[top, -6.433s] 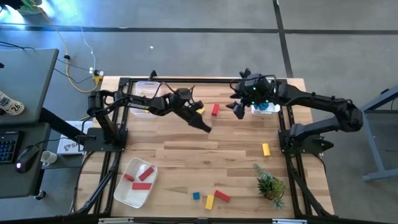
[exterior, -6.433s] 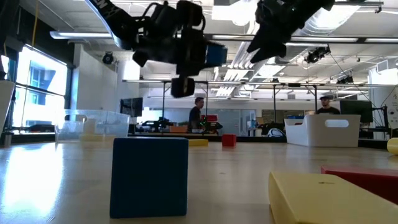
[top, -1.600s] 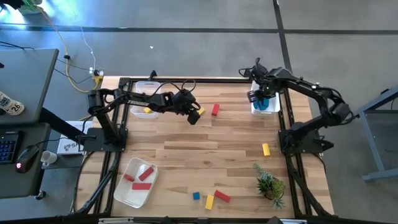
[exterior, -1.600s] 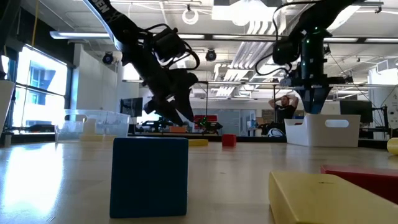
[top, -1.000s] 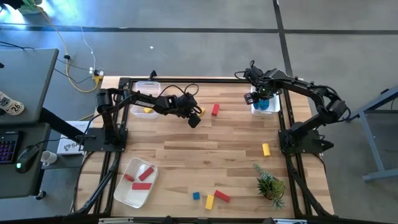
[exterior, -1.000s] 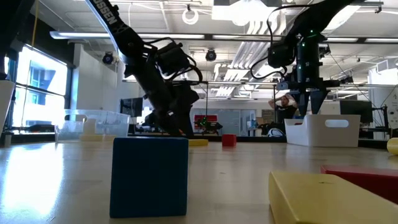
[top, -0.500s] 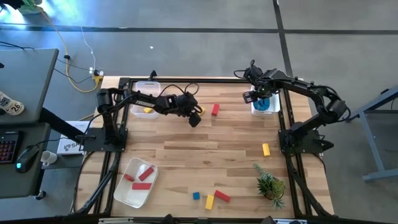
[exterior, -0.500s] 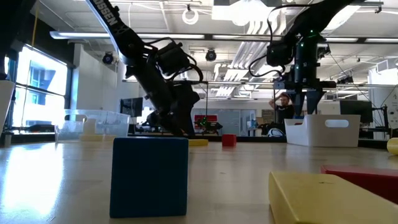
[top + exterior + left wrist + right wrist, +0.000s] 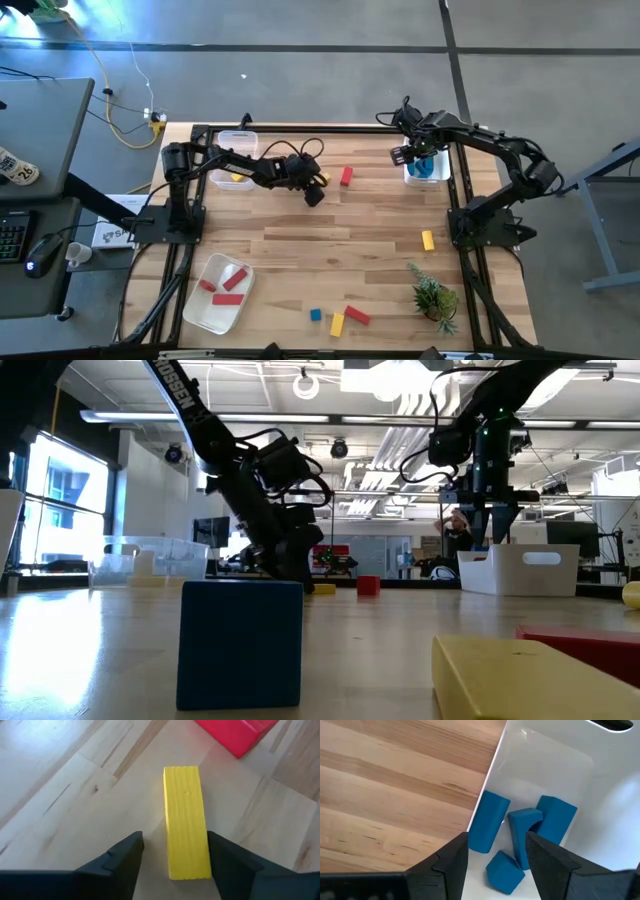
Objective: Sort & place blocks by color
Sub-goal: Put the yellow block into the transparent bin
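The left arm reaches low across the table's far side, its left gripper [image 9: 172, 852] down at the wood with fingers spread either side of a yellow bar [image 9: 186, 820]; the right finger looks to be touching it, the other stands off, so no firm grasp shows. A red block [image 9: 346, 176] lies just beyond.

The right arm bends over the far right corner, its right gripper [image 9: 497, 852] hovering released and empty above the white bin [image 9: 555, 765], which holds four blue blocks [image 9: 487, 820] (one partly overlapped).

Nearer the front, a white tray [image 9: 196, 310] holds three red blocks. Trossen lettering can be read on the left arm.
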Motion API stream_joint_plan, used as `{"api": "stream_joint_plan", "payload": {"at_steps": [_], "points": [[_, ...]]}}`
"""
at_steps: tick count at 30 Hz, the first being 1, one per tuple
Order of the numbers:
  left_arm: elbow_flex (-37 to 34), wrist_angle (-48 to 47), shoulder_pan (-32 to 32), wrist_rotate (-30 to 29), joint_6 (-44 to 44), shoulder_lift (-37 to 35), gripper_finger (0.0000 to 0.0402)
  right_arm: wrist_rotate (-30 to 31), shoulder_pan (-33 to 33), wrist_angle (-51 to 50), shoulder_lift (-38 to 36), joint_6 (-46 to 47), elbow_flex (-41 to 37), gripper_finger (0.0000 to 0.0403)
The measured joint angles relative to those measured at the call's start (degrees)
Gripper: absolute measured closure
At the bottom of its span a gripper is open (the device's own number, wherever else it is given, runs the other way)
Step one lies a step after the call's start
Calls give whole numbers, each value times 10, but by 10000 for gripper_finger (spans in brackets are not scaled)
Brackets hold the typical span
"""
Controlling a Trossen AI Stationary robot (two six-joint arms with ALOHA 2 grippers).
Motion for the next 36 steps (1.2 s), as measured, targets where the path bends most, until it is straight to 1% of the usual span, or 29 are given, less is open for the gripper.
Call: {"api": "stream_joint_plan", "payload": {"at_steps": [3,6,9,15,19,23,27,29,36], "points": [[0,0,1,-1,6,0,240,0,0,0,0,0,0,222],[0,0,1,-1,7,1,289,0,0,0,0,-1,0,222],[-1,-4,2,14,1,-5,331,0,0,0,0,-1,0,222],[-5,-22,5,39,-1,-34,332,0,0,1,0,-1,0,222],[-3,-35,21,58,-15,-73,332,0,0,2,0,-1,0,222],[-4,-90,39,55,-16,-120,332,0,0,3,0,-1,0,222],[-3,-151,62,36,-2,-180,332,0,0,3,0,-1,0,222],[-3,-177,76,16,10,-212,332,0,0,5,0,-1,0,222],[-3,-331,139,-94,16,-319,332,-5,4,5,0,-5,0,222]]}}
